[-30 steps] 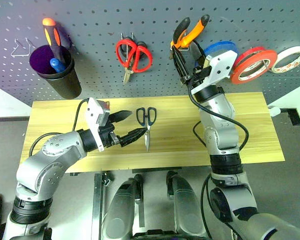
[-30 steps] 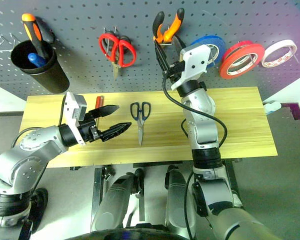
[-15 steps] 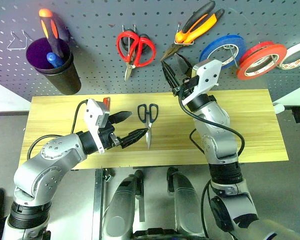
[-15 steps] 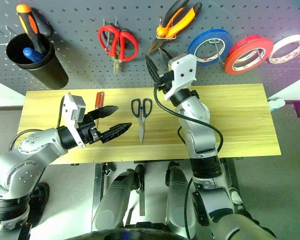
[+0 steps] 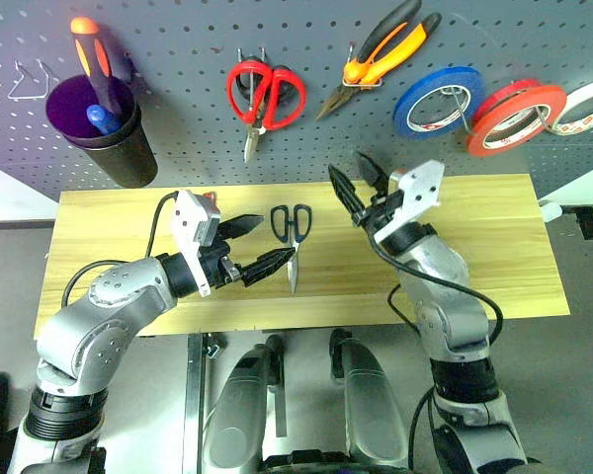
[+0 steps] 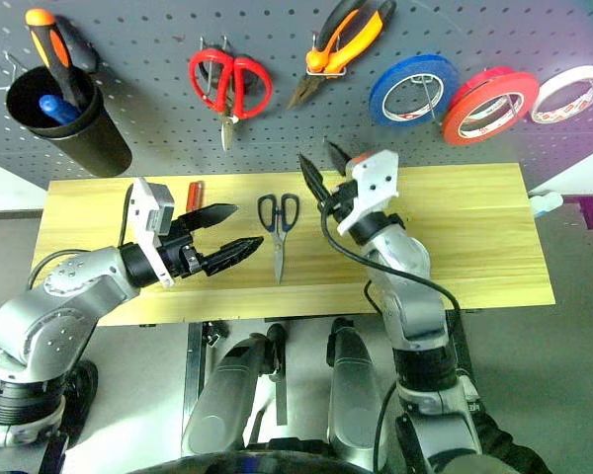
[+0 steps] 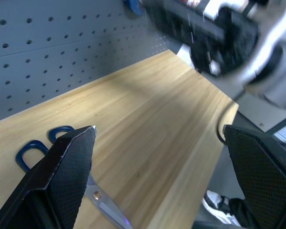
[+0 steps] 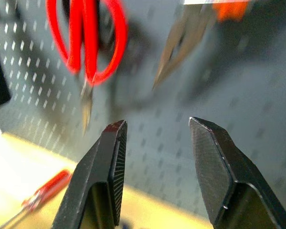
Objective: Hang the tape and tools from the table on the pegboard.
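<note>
The red-orange tape [image 5: 514,114] and the orange-and-black pliers [image 5: 381,54] hang on the grey pegboard [image 5: 178,99]. Dark-handled scissors [image 5: 292,232] lie mid-table, blades toward the front edge. A red-handled screwdriver [image 6: 195,191] lies on the table [image 5: 494,267] behind my left gripper. My left gripper [image 5: 277,239] hovers open and empty just left of the scissors [image 7: 38,143]. My right gripper [image 5: 346,163] is open and empty above the table's back edge, right of the scissors, pointing at the board below the pliers [image 8: 190,38]. Its fingers [image 8: 109,167] frame bare pegboard.
A black cup [image 5: 104,133] holding an orange-and-black screwdriver hangs at the board's left. Red-handled scissors [image 5: 265,94], a blue tape roll [image 5: 435,99] and a whitish roll [image 5: 588,104] also hang there. An empty wire hook [image 5: 28,79] is at the far left.
My right gripper has dropped from the pliers on the pegboard down toward the table's back edge, leaving them hanging tilted. My left gripper has stayed put.
</note>
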You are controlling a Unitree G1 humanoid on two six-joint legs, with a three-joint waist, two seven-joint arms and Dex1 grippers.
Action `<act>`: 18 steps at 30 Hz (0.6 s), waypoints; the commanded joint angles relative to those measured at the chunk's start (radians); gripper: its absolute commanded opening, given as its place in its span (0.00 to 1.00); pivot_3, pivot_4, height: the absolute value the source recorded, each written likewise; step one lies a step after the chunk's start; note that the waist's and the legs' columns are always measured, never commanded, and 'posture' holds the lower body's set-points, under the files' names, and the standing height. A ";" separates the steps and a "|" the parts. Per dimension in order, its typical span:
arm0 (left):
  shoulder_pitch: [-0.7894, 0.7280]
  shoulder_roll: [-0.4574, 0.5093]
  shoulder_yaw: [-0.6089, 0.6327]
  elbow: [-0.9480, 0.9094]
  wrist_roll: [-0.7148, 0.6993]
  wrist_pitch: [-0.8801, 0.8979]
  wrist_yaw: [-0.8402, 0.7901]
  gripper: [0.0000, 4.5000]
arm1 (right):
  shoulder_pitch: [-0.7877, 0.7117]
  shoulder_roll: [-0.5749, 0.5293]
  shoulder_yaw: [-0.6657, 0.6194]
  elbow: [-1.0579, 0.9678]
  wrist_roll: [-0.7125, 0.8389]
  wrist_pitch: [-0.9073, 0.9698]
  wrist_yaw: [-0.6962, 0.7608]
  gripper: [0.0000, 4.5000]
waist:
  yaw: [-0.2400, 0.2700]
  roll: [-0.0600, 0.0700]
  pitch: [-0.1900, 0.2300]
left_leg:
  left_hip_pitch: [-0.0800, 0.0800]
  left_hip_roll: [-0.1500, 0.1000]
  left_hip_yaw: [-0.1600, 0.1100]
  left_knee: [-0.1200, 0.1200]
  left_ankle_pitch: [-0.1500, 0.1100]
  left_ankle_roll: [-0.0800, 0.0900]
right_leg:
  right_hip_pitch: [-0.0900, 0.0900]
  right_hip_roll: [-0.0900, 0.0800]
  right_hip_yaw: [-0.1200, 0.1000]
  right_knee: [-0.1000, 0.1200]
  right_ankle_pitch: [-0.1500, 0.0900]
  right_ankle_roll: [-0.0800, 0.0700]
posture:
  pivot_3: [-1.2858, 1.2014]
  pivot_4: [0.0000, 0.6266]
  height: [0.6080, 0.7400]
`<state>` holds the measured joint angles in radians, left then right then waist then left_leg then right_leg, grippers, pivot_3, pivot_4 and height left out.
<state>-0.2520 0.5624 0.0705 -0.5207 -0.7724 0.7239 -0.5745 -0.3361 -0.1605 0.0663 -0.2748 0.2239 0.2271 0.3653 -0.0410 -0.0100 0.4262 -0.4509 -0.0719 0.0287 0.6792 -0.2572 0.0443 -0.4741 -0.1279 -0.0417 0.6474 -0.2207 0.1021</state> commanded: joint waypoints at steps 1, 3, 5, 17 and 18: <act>0.006 -0.010 -0.005 -0.018 0.014 -0.036 -0.014 1.00 | 0.089 0.008 0.037 -0.122 0.077 0.079 0.027 0.55 | 0.001 0.000 0.000 | 0.000 0.000 0.000 0.000 0.000 0.000 | 0.000 0.000 0.000 0.000 0.000 0.000 | 0.50 0.71 0.66; 0.002 -0.013 -0.009 -0.001 0.032 -0.051 -0.018 1.00 | 0.109 -0.006 0.067 -0.117 0.032 0.084 0.021 0.55 | 0.000 0.000 0.000 | 0.000 0.000 0.000 0.000 0.000 0.000 | 0.000 0.000 0.000 0.000 0.000 0.000 | 0.50 0.70 0.66; -0.002 -0.020 -0.019 0.003 0.047 -0.063 -0.019 1.00 | 0.127 0.003 0.079 -0.128 0.047 0.101 0.022 0.46 | -0.001 0.000 0.000 | 0.000 0.000 0.000 0.000 0.000 -0.001 | 0.000 0.000 0.000 0.000 0.000 0.000 | 0.51 0.69 0.66; 0.000 -0.035 -0.016 0.016 0.071 -0.064 -0.015 1.00 | 0.114 -0.001 0.169 -0.100 0.019 0.150 0.041 0.30 | 0.001 0.000 0.000 | 0.000 0.000 0.000 0.000 0.000 -0.001 | 0.000 0.000 0.000 0.000 0.000 0.000 | 0.51 0.70 0.66; 0.006 -0.033 -0.020 0.017 0.087 -0.071 -0.014 1.00 | 0.110 -0.008 0.177 -0.100 -0.002 0.151 0.033 0.37 | 0.002 0.000 0.000 | 0.000 0.000 0.000 0.000 0.000 -0.001 | 0.000 0.000 0.000 0.000 0.000 0.000 | 0.51 0.70 0.66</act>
<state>-0.2663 0.5293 0.0511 -0.4831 -0.7026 0.6791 -0.5879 -0.2316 -0.1638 0.2288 -0.3495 0.2400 0.3797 0.3999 -0.0393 -0.0104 0.4260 -0.4508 -0.0719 0.0285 0.6790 -0.2572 0.0432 -0.4744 -0.1279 -0.0421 0.6478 -0.2207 0.1025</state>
